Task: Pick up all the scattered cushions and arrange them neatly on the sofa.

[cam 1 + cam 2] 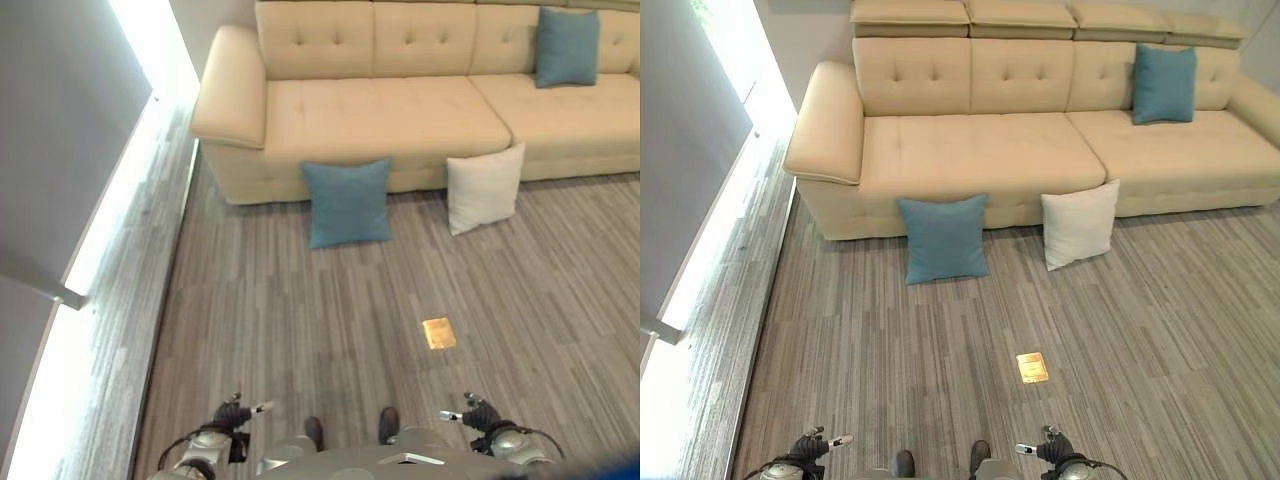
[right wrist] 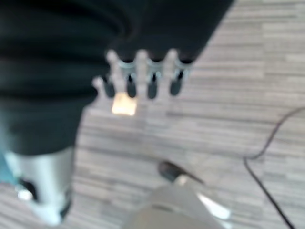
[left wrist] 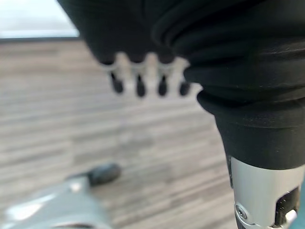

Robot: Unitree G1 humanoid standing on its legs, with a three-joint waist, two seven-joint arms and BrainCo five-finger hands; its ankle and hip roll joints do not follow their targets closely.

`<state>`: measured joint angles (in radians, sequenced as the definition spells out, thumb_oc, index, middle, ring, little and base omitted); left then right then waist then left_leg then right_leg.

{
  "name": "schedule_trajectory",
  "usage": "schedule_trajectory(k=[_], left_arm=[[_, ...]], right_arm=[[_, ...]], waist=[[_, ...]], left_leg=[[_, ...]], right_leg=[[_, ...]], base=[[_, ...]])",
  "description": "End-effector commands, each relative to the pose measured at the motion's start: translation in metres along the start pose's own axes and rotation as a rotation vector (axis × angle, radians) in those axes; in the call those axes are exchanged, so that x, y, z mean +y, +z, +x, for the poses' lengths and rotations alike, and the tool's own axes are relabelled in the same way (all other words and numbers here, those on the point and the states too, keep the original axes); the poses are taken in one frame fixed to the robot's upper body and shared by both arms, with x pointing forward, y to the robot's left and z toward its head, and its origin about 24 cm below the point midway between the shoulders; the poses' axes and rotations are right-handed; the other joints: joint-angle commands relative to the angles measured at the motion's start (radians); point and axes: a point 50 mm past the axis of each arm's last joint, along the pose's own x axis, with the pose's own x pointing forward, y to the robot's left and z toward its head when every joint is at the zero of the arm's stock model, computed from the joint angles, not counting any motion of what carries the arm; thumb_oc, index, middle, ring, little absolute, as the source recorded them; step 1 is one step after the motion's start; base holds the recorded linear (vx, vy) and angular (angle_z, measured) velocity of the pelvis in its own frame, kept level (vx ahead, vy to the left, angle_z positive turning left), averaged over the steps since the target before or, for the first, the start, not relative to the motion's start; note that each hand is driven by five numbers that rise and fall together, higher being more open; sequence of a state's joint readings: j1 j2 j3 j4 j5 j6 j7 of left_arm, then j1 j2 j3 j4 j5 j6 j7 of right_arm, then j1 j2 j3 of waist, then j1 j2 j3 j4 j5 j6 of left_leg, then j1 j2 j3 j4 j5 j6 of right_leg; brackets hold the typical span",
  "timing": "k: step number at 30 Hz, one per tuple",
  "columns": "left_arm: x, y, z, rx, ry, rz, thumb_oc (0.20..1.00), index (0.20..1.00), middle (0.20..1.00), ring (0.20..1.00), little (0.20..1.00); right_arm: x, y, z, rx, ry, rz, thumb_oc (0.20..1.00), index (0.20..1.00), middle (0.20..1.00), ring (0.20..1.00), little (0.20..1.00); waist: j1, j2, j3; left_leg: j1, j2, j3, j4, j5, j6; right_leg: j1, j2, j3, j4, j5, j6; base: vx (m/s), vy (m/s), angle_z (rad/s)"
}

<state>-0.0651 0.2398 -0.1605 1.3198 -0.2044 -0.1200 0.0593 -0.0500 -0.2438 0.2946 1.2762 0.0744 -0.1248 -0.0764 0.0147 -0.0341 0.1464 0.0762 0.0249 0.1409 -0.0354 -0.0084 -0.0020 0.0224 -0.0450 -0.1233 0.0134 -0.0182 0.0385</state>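
A blue cushion [image 1: 348,203] leans upright against the front of the beige sofa [image 1: 390,110], standing on the floor. To its right a white cushion [image 1: 484,188] leans against the sofa front the same way. A second blue cushion [image 1: 1164,84] rests on the sofa seat against the backrest at the right. My left hand [image 1: 232,415] and right hand [image 1: 478,413] hang low at the near edge, far from the cushions. In the wrist views the left hand's fingers [image 3: 139,81] and the right hand's fingers [image 2: 143,76] are straight, and neither hand holds anything.
A small gold plate [image 1: 439,333] lies flat in the striped grey floor between me and the white cushion. A grey wall [image 1: 60,150] with a bright light strip at its foot runs along the left side.
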Motion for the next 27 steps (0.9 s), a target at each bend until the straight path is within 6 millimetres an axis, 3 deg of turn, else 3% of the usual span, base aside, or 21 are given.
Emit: schedule_trajectory(k=[1,3,4,6,10,11,13,15,16,18,21,22,24,25,27], left_arm=[[-0.006,0.027,0.004,-0.068,-0.032,0.052,1.0,1.0,1.0,1.0,1.0],[-0.011,0.032,0.005,-0.08,-0.046,0.054,1.0,1.0,1.0,1.0,1.0],[-0.013,0.035,0.005,-0.087,-0.048,0.061,1.0,1.0,1.0,1.0,1.0],[-0.016,0.039,0.005,-0.103,-0.051,0.073,1.0,1.0,1.0,1.0,1.0],[-0.009,0.022,0.004,-0.042,-0.035,0.049,1.0,1.0,1.0,1.0,1.0],[-0.007,0.021,0.004,-0.035,-0.033,0.054,1.0,1.0,1.0,1.0,1.0],[-0.006,0.022,0.004,-0.046,-0.032,0.062,1.0,1.0,1.0,1.0,1.0],[-0.007,0.028,0.005,-0.064,-0.034,0.072,1.0,1.0,1.0,1.0,1.0],[-0.006,0.029,0.005,-0.064,-0.031,0.068,1.0,1.0,1.0,1.0,1.0],[-0.004,0.032,0.005,-0.072,-0.022,0.061,1.0,1.0,1.0,1.0,1.0],[-0.004,0.035,0.005,-0.083,-0.023,0.055,1.0,1.0,1.0,1.0,1.0],[-0.007,0.035,0.005,-0.081,-0.035,0.089,1.0,1.0,1.0,1.0,1.0],[-0.008,0.036,0.005,-0.086,-0.041,0.095,1.0,1.0,1.0,1.0,1.0],[-0.011,0.034,0.005,-0.083,-0.053,0.101,1.0,1.0,1.0,1.0,1.0],[-0.016,0.037,0.005,-0.094,-0.07,0.11,1.0,1.0,1.0,1.0,1.0]], right_arm=[[-0.016,0.011,0.003,-0.032,-0.038,0.017,1.0,1.0,1.0,1.0,1.0],[-0.018,0.007,0.002,-0.02,-0.043,0.031,1.0,1.0,1.0,1.0,1.0],[-0.019,0.008,0.002,-0.026,-0.049,0.047,1.0,1.0,1.0,1.0,1.0],[-0.023,0.013,0.003,-0.044,-0.065,0.045,1.0,1.0,1.0,1.0,1.0],[-0.013,0.013,0.003,-0.034,-0.035,0.066,1.0,1.0,1.0,1.0,1.0],[-0.011,0.014,0.003,-0.035,-0.025,0.059,1.0,1.0,1.0,1.0,1.0],[-0.013,0.018,0.004,-0.046,-0.031,0.063,1.0,1.0,1.0,1.0,1.0],[-0.015,0.025,0.005,-0.066,-0.034,0.059,1.0,1.0,1.0,1.0,1.0],[-0.015,0.027,0.005,-0.07,-0.032,0.052,1.0,1.0,1.0,1.0,1.0],[-0.017,0.03,0.006,-0.077,-0.033,0.038,1.0,1.0,1.0,1.0,1.0],[-0.018,0.036,0.006,-0.096,-0.036,0.012,1.0,1.0,1.0,1.0,1.0],[-0.019,0.036,0.007,-0.093,-0.036,0.006,1.0,1.0,1.0,1.0,1.0],[-0.019,0.035,0.006,-0.089,-0.035,0.006,1.0,1.0,1.0,1.0,1.0],[-0.019,0.033,0.006,-0.084,-0.035,0.005,1.0,1.0,1.0,1.0,1.0],[-0.025,0.027,0.005,-0.077,-0.053,0.015,1.0,1.0,1.0,1.0,1.0]], waist=[[-0.014,-0.041,0.016],[-0.017,-0.055,0.024],[-0.02,-0.059,0.023],[-0.006,-0.051,0.009],[0.008,-0.05,-0.026],[0.013,-0.048,-0.026],[0.017,-0.038,-0.015],[0.007,-0.008,0.009],[0.007,0.001,0.011],[-0.002,0.012,0.018],[-0.008,0.01,0.025],[-0.043,-0.001,0.028],[-0.048,-0.007,0.023],[-0.049,-0.007,0.015],[-0.047,-0.033,0.011]], left_leg=[[-0.048,-0.038,-0.073,0.112,-0.017,-0.032],[-0.092,-0.031,-0.071,0.193,0.001,-0.052],[-0.112,-0.017,-0.045,0.154,0.008,-0.046],[-0.196,-0.022,-0.041,0.07,0.083,-0.045],[-0.166,-0.042,-0.013,0.056,0.056,-0.012],[-0.133,-0.055,0.005,0.043,0.037,0.007],[-0.101,-0.068,0.014,0.038,0.023,0.032],[-0.044,-0.068,-0.001,0.025,0.0,0.057],[-0.024,-0.066,-0.002,0.014,-0.011,0.059],[0.016,-0.063,-0.011,-0.009,-0.02,0.055],[0.065,-0.06,-0.017,-0.03,-0.045,0.038],[0.117,-0.068,-0.054,-0.022,-0.069,0.022],[0.117,-0.066,-0.061,-0.003,-0.077,0.016],[0.118,-0.06,-0.067,0.023,-0.075,0.009],[0.025,-0.031,-0.053,0.275,-0.002,-0.06]], right_leg=[[0.013,-0.003,0.019,0.016,0.018,0.029],[0.039,-0.001,-0.012,0.007,0.007,0.012],[0.053,-0.005,-0.028,-0.005,-0.001,0.014],[0.085,0.008,-0.021,-0.037,-0.022,0.015],[0.11,-0.032,0.013,0.027,-0.054,0.047],[0.083,-0.06,0.016,0.109,-0.006,0.076],[0.02,-0.091,0.026,0.262,0.084,0.098],[-0.06,-0.107,0.014,0.412,0.121,0.086],[-0.092,-0.117,-0.014,0.423,0.117,0.077],[-0.144,-0.095,-0.038,0.397,0.089,0.069],[-0.178,-0.086,-0.105,0.233,0.082,0.076],[-0.191,-0.015,-0.031,0.07,0.117,0.089],[-0.174,-0.012,-0.011,0.061,0.113,0.082],[-0.156,-0.004,-0.004,0.057,0.106,0.073],[-0.059,0.011,-0.004,0.001,0.09,0.019]], base=[[0.02,-0.093,0.61],[0.08,-0.14,0.58],[0.27,-0.057,0.66],[0.4,0.068,0.71],[0.41,0.201,-0.43],[0.4,0.294,-0.63],[0.22,0.215,-0.35],[0.25,0.206,-0.4],[0.28,0.156,0.13],[0.24,0.028,0.24],[0.37,-0.106,-0.17],[0.54,-0.204,-0.26],[0.31,-0.135,0.41],[0.28,-0.179,1.1],[0.35,-0.303,1.0]])
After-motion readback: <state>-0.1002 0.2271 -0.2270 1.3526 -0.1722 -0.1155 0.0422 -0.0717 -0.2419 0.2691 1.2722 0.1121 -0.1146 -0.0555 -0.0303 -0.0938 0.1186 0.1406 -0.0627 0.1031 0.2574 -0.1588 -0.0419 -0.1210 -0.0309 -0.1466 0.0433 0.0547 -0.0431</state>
